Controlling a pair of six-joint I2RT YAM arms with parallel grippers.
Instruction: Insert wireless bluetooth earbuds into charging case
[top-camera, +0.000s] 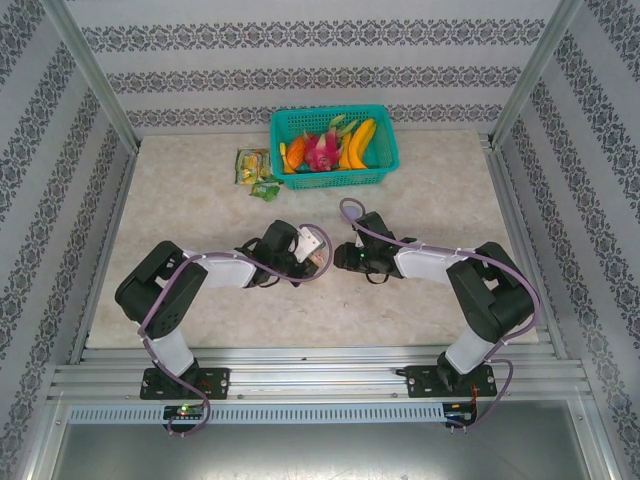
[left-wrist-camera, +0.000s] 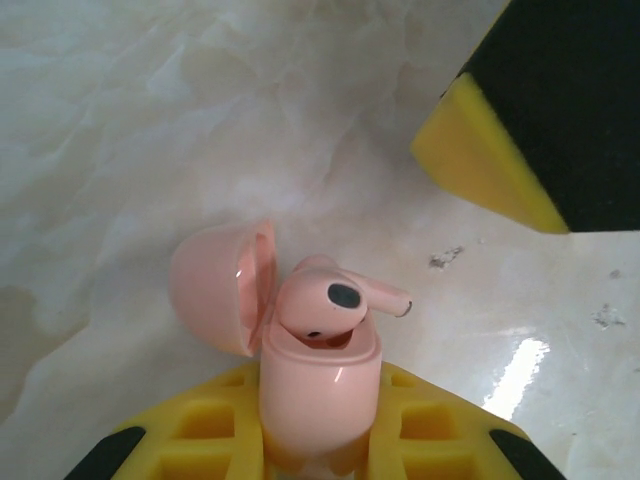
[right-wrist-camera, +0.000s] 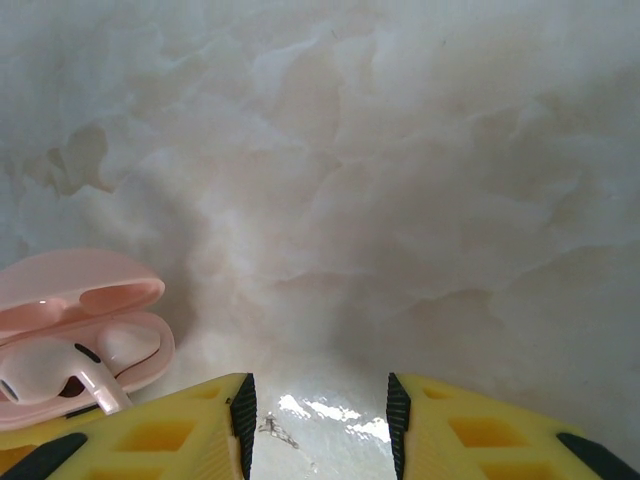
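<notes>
— Starting close in: how about the left gripper (left-wrist-camera: 320, 445)?
— Pinched tight on the pink charging case (left-wrist-camera: 318, 385), lid (left-wrist-camera: 215, 285) swung open; holds one pink earbud (left-wrist-camera: 325, 300) lying half in, stem poking out.
— And the right gripper (right-wrist-camera: 315, 425)?
— Parted, marble table (right-wrist-camera: 400, 150) showing through the gap, just beside the case.
— Farther back?
— A green basket (top-camera: 335, 180) of fruit (top-camera: 350, 145) at the table's far edge.

1. A pale marbled tabletop (top-camera: 200, 220) lies under and around the left pincer (top-camera: 312, 255), with glossy glare (left-wrist-camera: 520, 370) just beside it.
2. Grey-patterned striped walls (top-camera: 300, 60) stand well beyond it.
3. Metal rails (top-camera: 320, 375) run behind it, along the table's near edge.
</notes>
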